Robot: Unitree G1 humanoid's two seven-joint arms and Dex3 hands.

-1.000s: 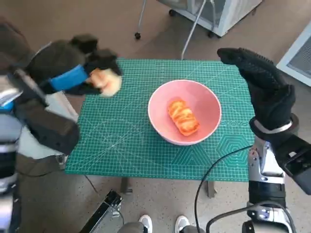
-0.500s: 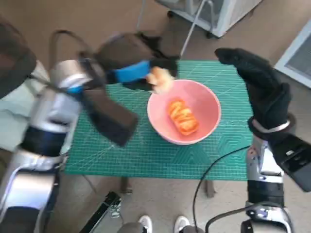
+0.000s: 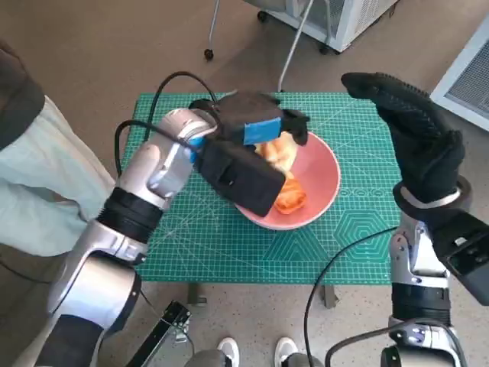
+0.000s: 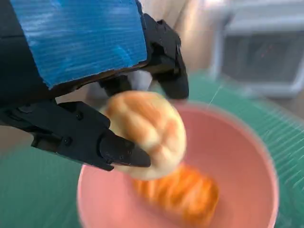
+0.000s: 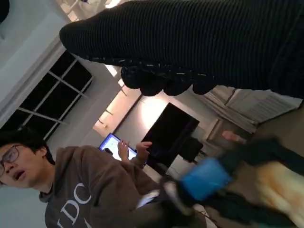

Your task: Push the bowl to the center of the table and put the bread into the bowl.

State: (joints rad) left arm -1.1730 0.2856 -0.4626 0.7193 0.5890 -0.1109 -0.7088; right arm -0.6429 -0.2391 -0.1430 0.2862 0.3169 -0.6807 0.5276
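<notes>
A green cutting mat [image 3: 191,229] covers the small table, which stands on a brown floor; a white wheeled cabinet [image 3: 336,15] sits beyond the mat's far edge, and a person in a brown hoodie [image 5: 90,190] shows in the right wrist view. The pink bowl [image 3: 325,187] sits near the middle of the mat, with bare green strips between it and every mat edge. An orange glazed bread piece [image 3: 289,197] lies at the bowl's bottom. Over the bowl's far-left rim the left hand [image 3: 256,126] grips a pale bread roll [image 4: 145,130] between its black fingers [image 4: 118,149], the roll hanging above the orange piece and inside the bowl's outline. The right hand [image 3: 416,138] is raised beside the bowl's right side, over the mat's right edge, fingers extended and holding nothing.
</notes>
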